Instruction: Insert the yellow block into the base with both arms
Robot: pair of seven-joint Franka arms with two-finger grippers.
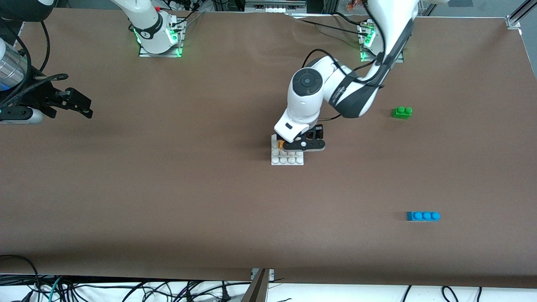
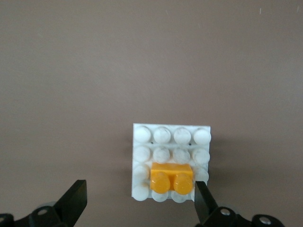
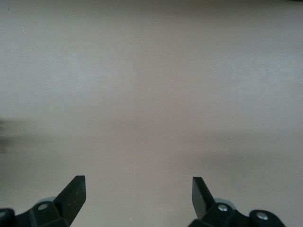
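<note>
Yellow block [image 2: 172, 176] seated on base [image 2: 163, 137]

High front view; two wrist close-ups

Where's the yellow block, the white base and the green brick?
yellow block [image 2: 172, 176], left wrist view, on its two studs.
base [image 2: 171, 136], left wrist view, on a bare stud row.
green brick [image 1: 402, 112], front view, on its middle.

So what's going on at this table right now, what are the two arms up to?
The left end effector moves open well above the base, and the yellow block sits on the base's studs with nothing gripping it. The right end effector waits open over bare table at the right arm's end. A green brick and a blue brick lie untouched toward the left arm's end.
</note>
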